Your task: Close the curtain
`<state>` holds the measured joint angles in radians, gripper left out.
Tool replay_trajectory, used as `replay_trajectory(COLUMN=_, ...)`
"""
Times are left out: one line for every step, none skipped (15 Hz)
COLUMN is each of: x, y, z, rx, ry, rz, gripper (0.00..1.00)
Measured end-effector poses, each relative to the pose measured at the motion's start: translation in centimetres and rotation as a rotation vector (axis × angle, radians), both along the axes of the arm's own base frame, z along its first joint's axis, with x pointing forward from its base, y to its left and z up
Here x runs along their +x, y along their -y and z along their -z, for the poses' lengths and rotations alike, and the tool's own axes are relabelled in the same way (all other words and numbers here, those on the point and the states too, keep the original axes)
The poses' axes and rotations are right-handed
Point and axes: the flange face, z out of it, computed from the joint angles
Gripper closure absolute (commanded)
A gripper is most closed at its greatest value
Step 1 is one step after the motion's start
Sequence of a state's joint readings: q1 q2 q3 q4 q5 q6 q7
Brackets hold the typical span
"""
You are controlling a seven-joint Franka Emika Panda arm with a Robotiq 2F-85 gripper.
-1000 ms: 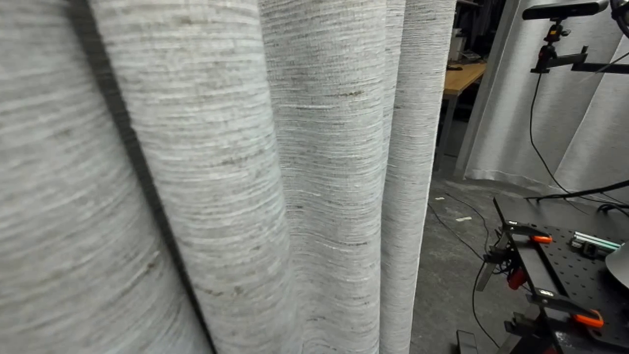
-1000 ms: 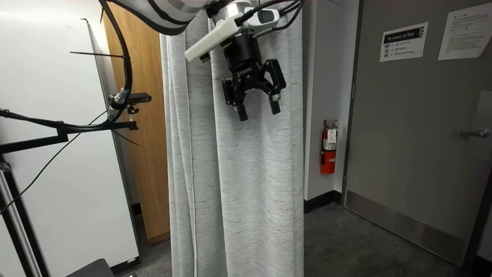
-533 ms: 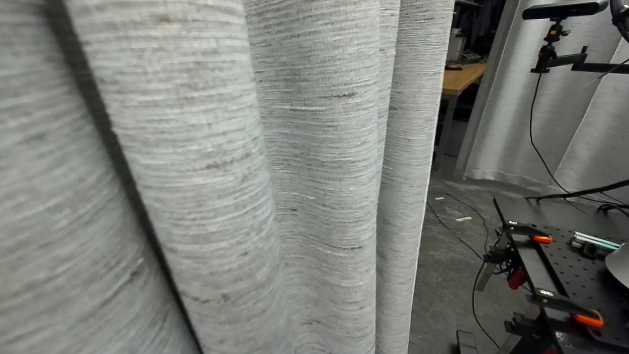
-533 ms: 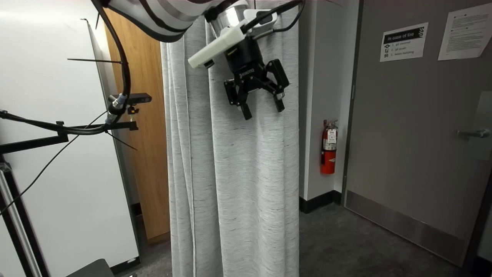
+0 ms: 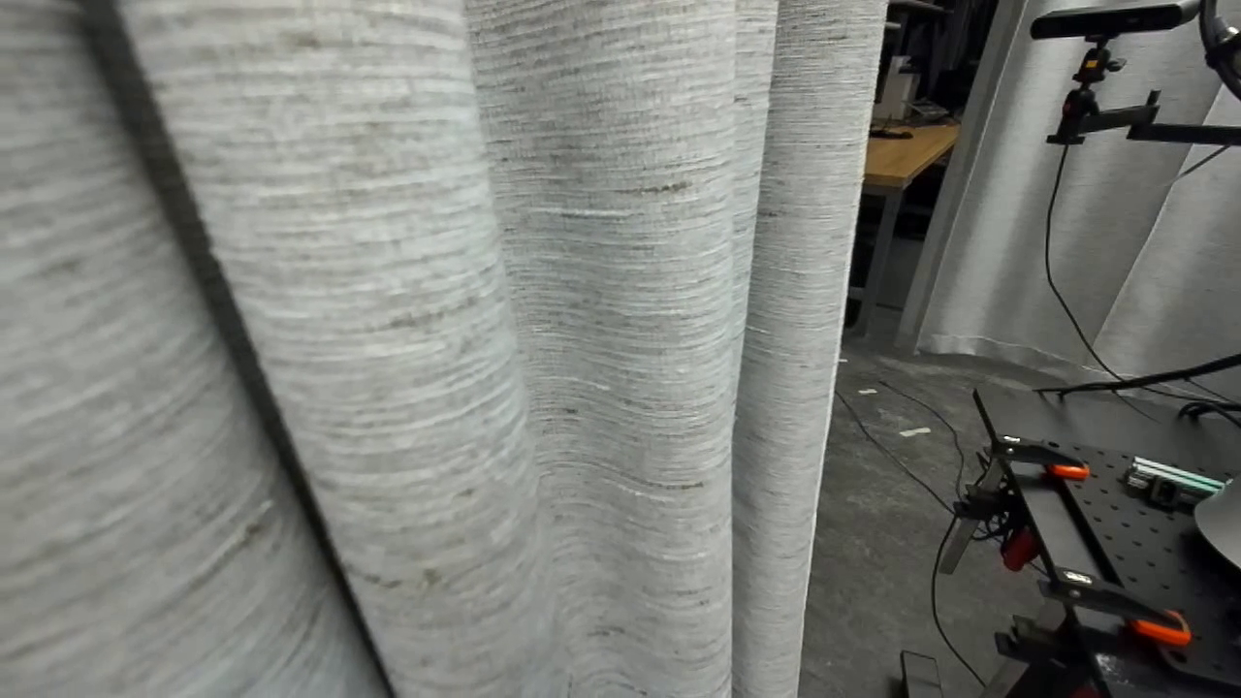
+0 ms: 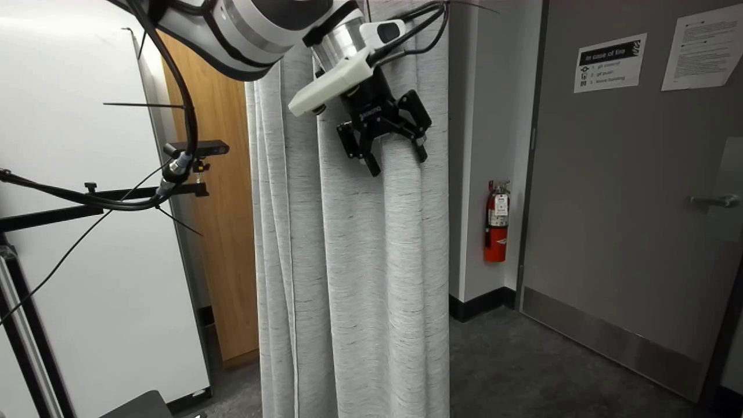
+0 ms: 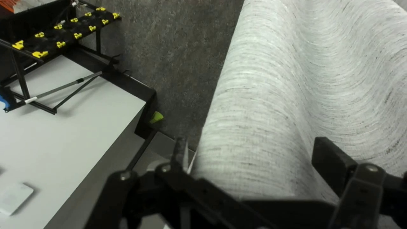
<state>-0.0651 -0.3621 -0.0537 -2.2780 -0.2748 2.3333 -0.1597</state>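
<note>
The light grey curtain [image 6: 371, 278] hangs in several vertical folds behind my gripper in an exterior view. It also fills much of an exterior view from close up [image 5: 620, 291]. My gripper [image 6: 398, 161] is open, tilted downward, at the upper part of the curtain near its right side. In the wrist view, a rounded curtain fold [image 7: 254, 105] lies between the two spread fingers of the gripper [image 7: 252, 151]. The left finger is just beyond the fold's edge and the right finger sits at the fold's other side. Neither finger is closed on the cloth. The curtain's top is out of view.
A whiteboard [image 6: 87, 232] and wooden panel [image 6: 217, 232] stand left of the curtain. A fire extinguisher [image 6: 497, 223] and grey door [image 6: 615, 203] are on the right. A black table with clamps [image 5: 1134, 543] and a camera on an arm [image 5: 1115, 21] stand beside the curtain.
The arm has moved further toward the curtain, and a fold now bulges between the open fingers. The curtain's free edge has shifted slightly left in both exterior views.
</note>
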Motion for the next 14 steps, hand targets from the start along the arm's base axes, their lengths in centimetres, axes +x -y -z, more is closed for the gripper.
replay_trajectory(x=0.1, y=-0.3, z=-0.1, rx=-0.003, ry=0.020, rz=-0.010, gripper=0.00)
replay_trajectory(x=0.3, y=-0.6, z=-0.3, rx=-0.006, ry=0.041, rz=-0.021, gripper=0.00)
replay_trajectory(x=0.4, y=-0.9, z=-0.5, rx=-0.009, ry=0.064, rz=-0.031, gripper=0.00)
replay_trajectory(x=0.6, y=-1.1, z=-0.8, rx=-0.013, ry=0.087, rz=-0.041, gripper=0.00)
replay_trajectory(x=0.7, y=-1.4, z=-1.1, rx=-0.015, ry=0.107, rz=-0.050, gripper=0.22)
replay_trajectory(x=0.8, y=-1.6, z=-1.3, rx=-0.017, ry=0.124, rz=-0.057, gripper=0.26)
replay_trajectory(x=0.9, y=-1.7, z=-1.5, rx=-0.018, ry=0.137, rz=-0.063, gripper=0.32)
replay_trajectory(x=0.9, y=-1.9, z=-1.6, rx=-0.018, ry=0.146, rz=-0.067, gripper=0.42)
replay_trajectory(x=0.9, y=-1.9, z=-1.7, rx=-0.018, ry=0.150, rz=-0.069, gripper=0.50)
replay_trajectory(x=1.0, y=-1.9, z=-1.7, rx=-0.018, ry=0.153, rz=-0.069, gripper=0.58)
replay_trajectory(x=1.0, y=-1.9, z=-1.7, rx=-0.018, ry=0.154, rz=-0.069, gripper=0.65)
replay_trajectory(x=1.0, y=-1.9, z=-1.7, rx=-0.018, ry=0.154, rz=-0.068, gripper=0.72)
replay_trajectory(x=1.0, y=-1.8, z=-1.7, rx=-0.018, ry=0.155, rz=-0.064, gripper=0.81)
replay_trajectory(x=0.9, y=-1.6, z=-1.7, rx=-0.017, ry=0.154, rz=-0.060, gripper=0.87)
